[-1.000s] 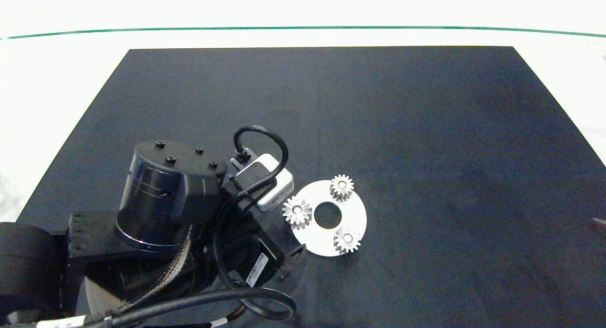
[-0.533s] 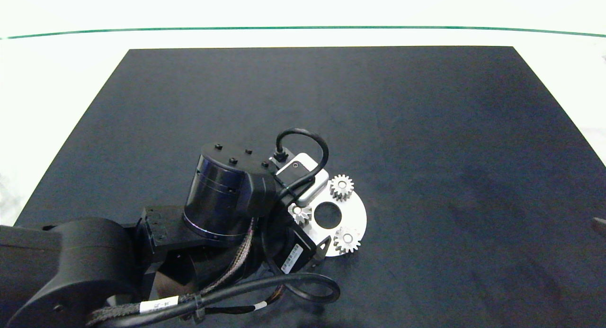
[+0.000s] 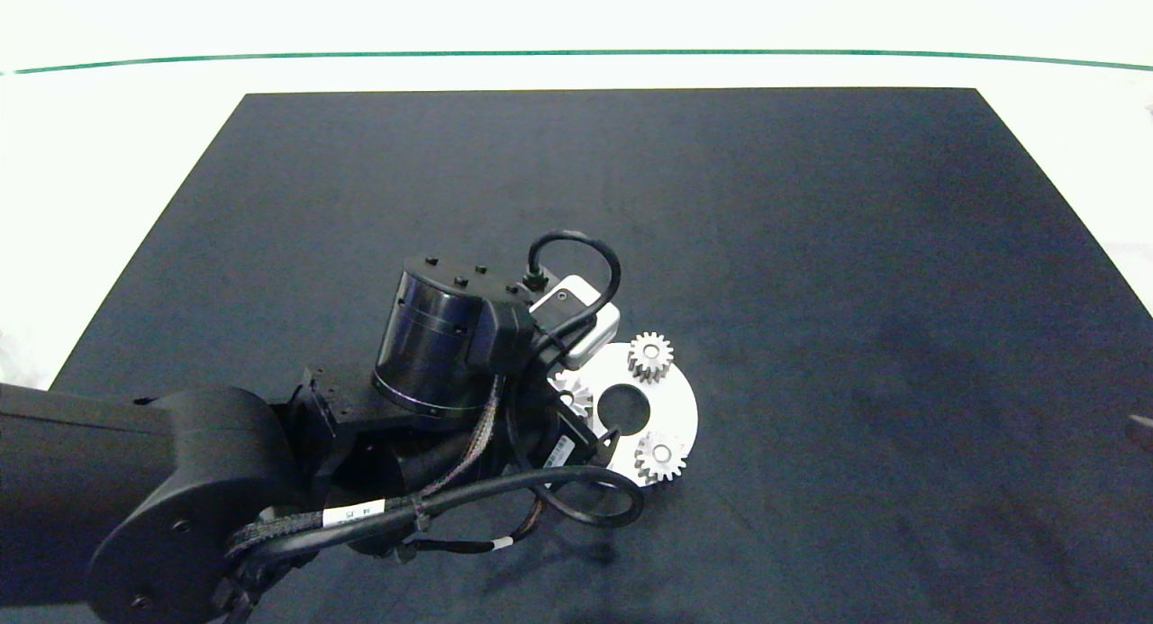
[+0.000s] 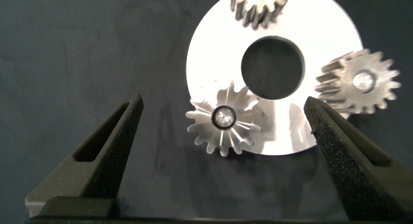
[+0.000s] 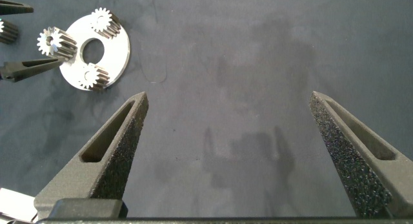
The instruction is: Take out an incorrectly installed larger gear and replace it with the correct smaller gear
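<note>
A white disc (image 3: 677,408) lies on the black mat with three silver gears on it. The larger gear (image 4: 224,119) sits at the disc's left rim, mostly hidden under my left arm (image 3: 450,354) in the head view. My left gripper (image 4: 224,104) is open, with one finger on each side of this gear and not touching it. Two smaller gears (image 3: 650,356) (image 3: 660,456) stand on the disc's far and near-right sides. No other gear is seen on the mat beside the disc. My right gripper (image 5: 229,98) hangs open over bare mat, far to the right.
The black mat (image 3: 811,246) covers most of the white table (image 3: 576,70). A round hole (image 3: 623,409) marks the disc's centre. My left arm's cables (image 3: 576,507) loop over the mat just in front of the disc.
My left arm has swung right and forward over the disc's left side, covering most of the larger gear in the head view. The gears and disc have not moved.
</note>
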You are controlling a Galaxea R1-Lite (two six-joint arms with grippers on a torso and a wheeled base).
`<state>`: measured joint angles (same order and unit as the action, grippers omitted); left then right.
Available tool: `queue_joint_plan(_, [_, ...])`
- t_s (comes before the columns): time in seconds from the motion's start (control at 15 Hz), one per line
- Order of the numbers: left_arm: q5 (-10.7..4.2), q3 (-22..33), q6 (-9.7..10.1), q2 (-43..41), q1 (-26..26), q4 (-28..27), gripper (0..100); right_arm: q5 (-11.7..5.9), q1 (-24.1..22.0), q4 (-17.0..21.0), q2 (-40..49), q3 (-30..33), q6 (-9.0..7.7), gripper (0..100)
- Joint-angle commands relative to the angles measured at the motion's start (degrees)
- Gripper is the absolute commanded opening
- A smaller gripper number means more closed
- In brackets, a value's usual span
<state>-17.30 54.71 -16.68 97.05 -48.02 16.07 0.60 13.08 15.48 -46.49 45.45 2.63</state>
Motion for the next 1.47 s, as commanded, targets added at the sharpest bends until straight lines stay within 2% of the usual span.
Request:
queue_joint_plan(0.07, [-0.1,0.04,-0.11,0.69,0.21,0.1,100,0.11,0.02,0.07,0.0,-0.01,0.0,100])
queue_joint_plan(1.07, [-0.19,0.4,-0.29,3.76,1.52,0.63,100,0.28,0.02,-0.1,-0.44,-0.18,0.0,100])
queue_joint_plan(1.47, [-0.1,0.84,-0.55,4.2,1.52,0.63,90,0.37,0.02,-0.19,-0.53,-0.18,0.0,100])
